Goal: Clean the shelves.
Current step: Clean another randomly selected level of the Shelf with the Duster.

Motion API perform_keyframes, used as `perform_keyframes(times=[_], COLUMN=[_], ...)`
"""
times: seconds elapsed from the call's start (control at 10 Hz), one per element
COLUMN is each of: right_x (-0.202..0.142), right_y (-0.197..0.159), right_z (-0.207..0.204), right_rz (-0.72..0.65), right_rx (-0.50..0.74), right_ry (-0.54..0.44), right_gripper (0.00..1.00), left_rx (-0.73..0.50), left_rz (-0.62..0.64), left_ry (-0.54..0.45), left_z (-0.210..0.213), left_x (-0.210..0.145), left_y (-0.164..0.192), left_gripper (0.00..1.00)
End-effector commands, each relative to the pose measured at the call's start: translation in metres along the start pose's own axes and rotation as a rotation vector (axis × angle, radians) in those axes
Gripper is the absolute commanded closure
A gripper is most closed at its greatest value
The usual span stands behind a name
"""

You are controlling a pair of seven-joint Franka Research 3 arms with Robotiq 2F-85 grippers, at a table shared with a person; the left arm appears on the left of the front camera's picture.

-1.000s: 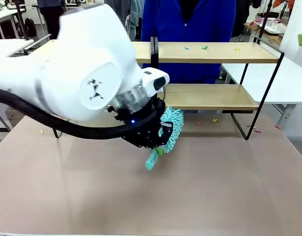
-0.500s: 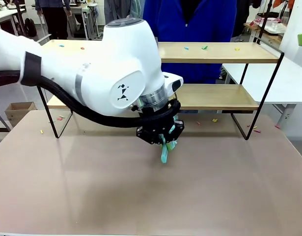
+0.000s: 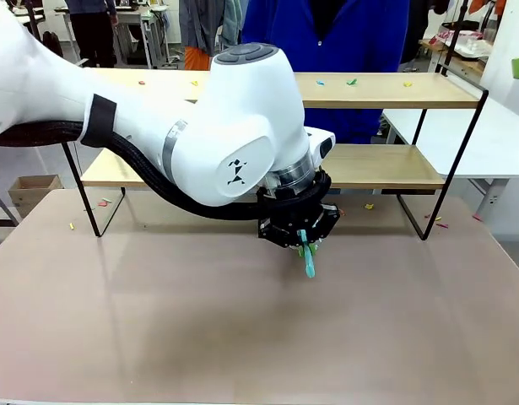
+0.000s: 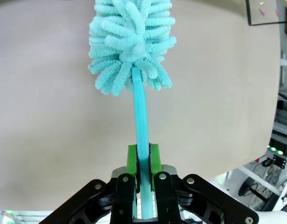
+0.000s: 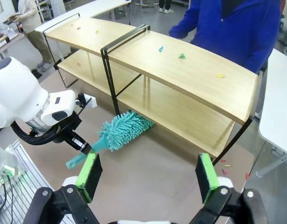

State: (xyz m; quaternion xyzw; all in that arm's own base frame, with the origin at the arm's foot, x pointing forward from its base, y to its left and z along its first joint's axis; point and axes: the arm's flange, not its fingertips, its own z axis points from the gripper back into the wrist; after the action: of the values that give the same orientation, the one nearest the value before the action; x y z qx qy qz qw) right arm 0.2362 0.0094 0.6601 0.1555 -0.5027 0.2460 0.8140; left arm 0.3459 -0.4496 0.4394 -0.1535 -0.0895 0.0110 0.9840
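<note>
Shelves (image 3: 369, 89) (image 5: 190, 74): a wide two-tier rack of light wood boards in a thin black frame with a black central post, standing across the far half of the tan table (image 3: 158, 321), between the robot and the person.
Left gripper (image 3: 303, 240) (image 4: 143, 158) (image 5: 82, 147): low over the table in front of the rack, near the central post; its green pads (image 4: 131, 161) are clamped tight on the handle of a duster.
Duster (image 3: 309, 263) (image 4: 131, 42) (image 5: 124, 127): turquoise, with a fluffy chenille head on a thin plastic stick; the butt of the handle pokes out behind the gripper. The right wrist view shows the head at the front edge of the lower board, just right of the post; contact with the board cannot be told.
Right gripper (image 5: 148, 175): high above the table, looking down on the rack, spread wide with nothing between its fingers (image 5: 91, 171).
Scraps: small coloured bits (image 3: 352, 82) lie on the top board, with more (image 3: 369, 206) on the table under the rack.
Person (image 3: 327, 34) (image 5: 236, 28): in a blue top, standing just behind the rack.
</note>
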Motion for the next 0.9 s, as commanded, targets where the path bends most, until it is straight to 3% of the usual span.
perform_keyframes(times=[0.0,0.2,0.6,0.8], right_x=[0.0,0.0,0.0,0.0], right_y=[0.0,0.0,0.0,0.0], right_z=[0.0,0.0,0.0,0.0], right_rz=[-0.001,-0.001,-0.001,-0.001], right_rx=[0.004,0.004,0.004,0.004], right_ry=[-0.001,-0.001,-0.001,-0.001], right_gripper=[0.0,0.0,0.0,0.0], left_rx=[0.009,0.002,-0.027,-0.04], left_rz=[-0.009,0.001,0.141,0.092], left_ry=[-0.041,-0.003,-0.119,-0.113], left_z=[0.008,0.001,-0.031,-0.044], left_x=[0.002,0.001,0.014,0.022], left_y=[0.007,0.002,-0.018,-0.028], left_gripper=[0.88,0.88,0.88,0.88])
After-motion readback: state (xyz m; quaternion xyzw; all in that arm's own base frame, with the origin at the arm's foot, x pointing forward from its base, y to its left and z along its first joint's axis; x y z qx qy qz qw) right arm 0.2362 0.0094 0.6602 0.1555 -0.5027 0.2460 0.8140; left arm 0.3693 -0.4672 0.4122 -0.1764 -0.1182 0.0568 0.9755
